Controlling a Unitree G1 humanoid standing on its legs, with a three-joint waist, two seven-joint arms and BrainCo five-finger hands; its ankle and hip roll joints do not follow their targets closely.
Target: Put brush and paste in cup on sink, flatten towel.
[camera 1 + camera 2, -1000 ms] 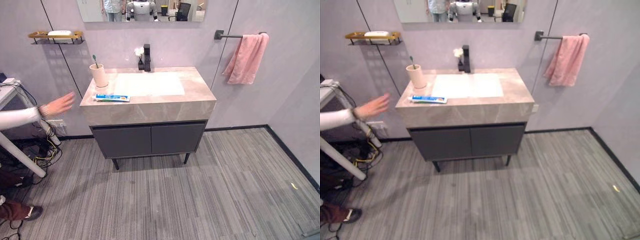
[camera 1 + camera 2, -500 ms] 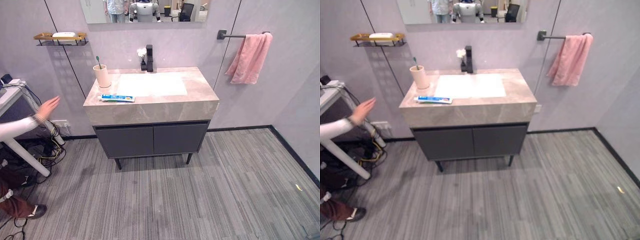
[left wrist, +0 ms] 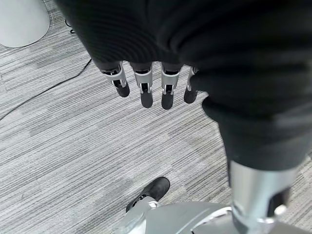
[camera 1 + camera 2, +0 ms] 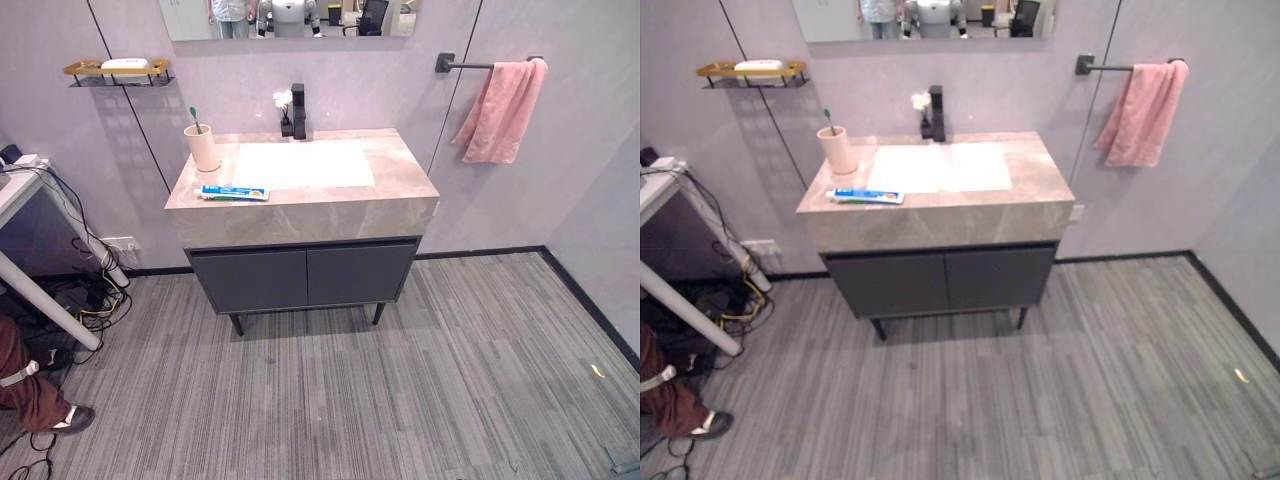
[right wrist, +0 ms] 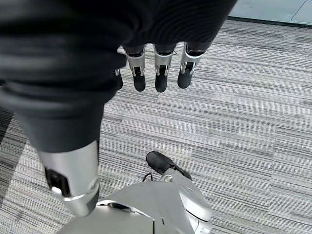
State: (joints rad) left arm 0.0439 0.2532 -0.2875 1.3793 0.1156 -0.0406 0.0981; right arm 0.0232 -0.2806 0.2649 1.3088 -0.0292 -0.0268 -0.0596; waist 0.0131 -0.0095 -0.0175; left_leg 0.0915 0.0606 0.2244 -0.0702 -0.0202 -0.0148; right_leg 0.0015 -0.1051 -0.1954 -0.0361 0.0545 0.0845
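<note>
Even, soft indoor light, no glare.
The vanity (image 4: 300,215) casts a dim shadow on the floor (image 4: 400,400) beneath it; the towel (image 4: 500,110) shades the wall (image 4: 580,150) faintly.

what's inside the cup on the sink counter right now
A toothbrush stands in the cup, its green head poking above the rim. The rest of the brush and the cup's bottom are hidden by its wall. The toothpaste lies outside on the counter.

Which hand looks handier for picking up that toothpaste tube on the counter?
Probably the left hand: the toothpaste lies on the counter's left front, beside the cup. Both hands hang open over the floor, right hand included.
</note>
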